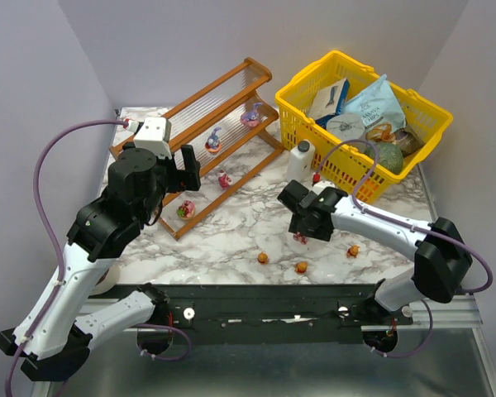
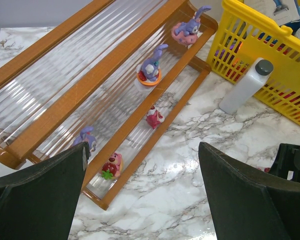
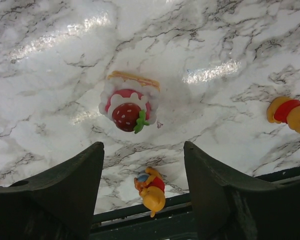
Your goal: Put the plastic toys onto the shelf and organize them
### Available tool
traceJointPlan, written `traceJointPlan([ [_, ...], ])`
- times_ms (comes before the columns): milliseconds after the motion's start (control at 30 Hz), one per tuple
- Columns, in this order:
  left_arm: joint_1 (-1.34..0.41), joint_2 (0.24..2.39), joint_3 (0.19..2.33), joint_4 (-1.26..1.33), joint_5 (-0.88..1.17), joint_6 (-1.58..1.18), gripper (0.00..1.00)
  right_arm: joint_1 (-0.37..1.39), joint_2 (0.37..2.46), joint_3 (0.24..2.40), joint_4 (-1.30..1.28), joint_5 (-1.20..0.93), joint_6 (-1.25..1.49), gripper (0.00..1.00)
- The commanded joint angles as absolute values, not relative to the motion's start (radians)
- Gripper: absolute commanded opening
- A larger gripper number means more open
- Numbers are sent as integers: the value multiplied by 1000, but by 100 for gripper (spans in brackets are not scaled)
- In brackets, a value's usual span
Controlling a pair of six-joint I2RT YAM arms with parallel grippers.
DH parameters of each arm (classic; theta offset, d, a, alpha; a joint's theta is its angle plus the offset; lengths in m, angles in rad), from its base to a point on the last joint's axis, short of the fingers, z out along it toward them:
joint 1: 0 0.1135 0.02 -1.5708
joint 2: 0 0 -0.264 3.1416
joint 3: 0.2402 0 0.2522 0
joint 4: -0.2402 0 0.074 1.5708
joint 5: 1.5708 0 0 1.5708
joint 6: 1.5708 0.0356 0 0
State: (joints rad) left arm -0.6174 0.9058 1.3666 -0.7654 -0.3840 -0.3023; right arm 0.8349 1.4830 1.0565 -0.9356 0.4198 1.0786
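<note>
Overhead, long shelf (image 1: 207,91) slanting from lower left to upper right, five toys (image 2: 150,67) on its tiers. Left claw (image 2: 142,150) wide apart, empty. Right claw (image 3: 142,150) spread above strawberry toy (image 3: 129,102) mid-frame, leaf toward lower right.

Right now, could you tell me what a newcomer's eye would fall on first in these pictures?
The bright yellow basket of packaged goods at the far right stands out first, then the stepped wooden shelf at the far left, already holding several small figurines. Nearer, the right tool hangs open over a strawberry cake toy on the marble table.
</note>
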Motion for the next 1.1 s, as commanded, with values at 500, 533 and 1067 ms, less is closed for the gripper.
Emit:
traceJointPlan([
  [500,-618,899,1401,-784,-403,-291,99,772,1575,1048,-733,388,959,45],
  [533,-618,899,1401,-785,-403,-290,99,772,1578,1049,-726,385,950,39],
  [1067,-617,890,1387,-782,-420,-290,99,773,1635,1152,-293,29,243,1],
])
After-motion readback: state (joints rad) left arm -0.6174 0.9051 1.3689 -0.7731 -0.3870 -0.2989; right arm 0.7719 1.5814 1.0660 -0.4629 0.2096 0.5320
